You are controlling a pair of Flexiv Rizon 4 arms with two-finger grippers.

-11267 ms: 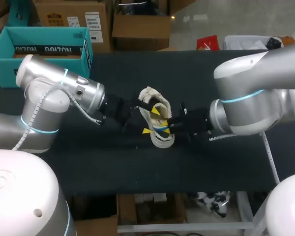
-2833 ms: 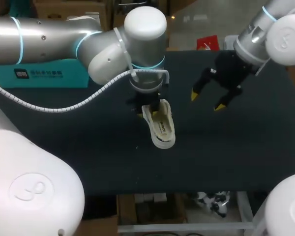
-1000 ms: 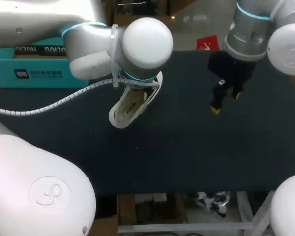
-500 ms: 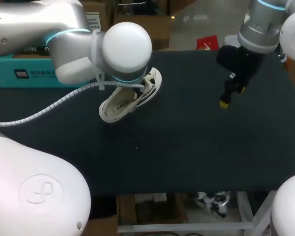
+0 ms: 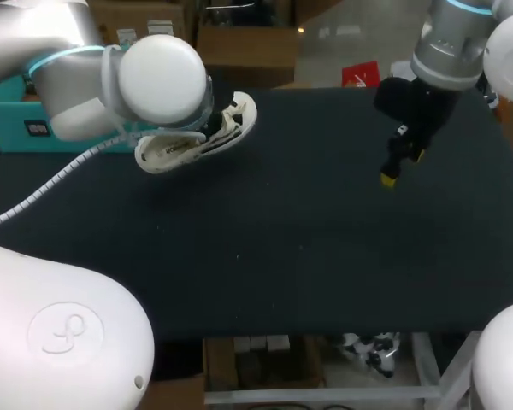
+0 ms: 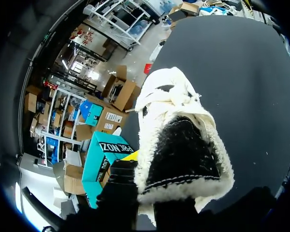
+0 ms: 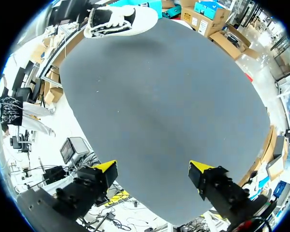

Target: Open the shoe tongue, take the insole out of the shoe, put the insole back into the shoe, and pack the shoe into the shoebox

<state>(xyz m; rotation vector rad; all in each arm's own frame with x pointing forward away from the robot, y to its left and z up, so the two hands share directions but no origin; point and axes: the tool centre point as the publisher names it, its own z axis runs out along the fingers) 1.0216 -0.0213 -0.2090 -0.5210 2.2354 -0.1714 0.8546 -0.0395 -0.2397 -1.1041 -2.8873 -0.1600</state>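
Note:
A white, fleece-lined shoe (image 5: 192,143) hangs in the air at the table's back left, toe pointing right, close to the teal shoebox (image 5: 13,109). My left gripper (image 5: 214,128), mostly hidden under its own wrist, is shut on the tongue side of the shoe's opening. In the left wrist view the gripper (image 6: 147,203) pinches the collar of the shoe (image 6: 181,145), with the shoebox (image 6: 104,154) beyond it. My right gripper (image 5: 402,166) hangs open over the table's back right, holding nothing. Its wrist view shows the fingers of the gripper (image 7: 152,169) wide apart, with the shoe (image 7: 118,20) far ahead.
The dark table top (image 5: 282,239) stretches between the two arms. The teal shoebox stands at the table's back left edge, partly hidden by my left arm.
My left arm has carried the shoe left and back toward the shoebox, turning its toe to the right. The right gripper opened, rose and moved well to the back right, then held still.

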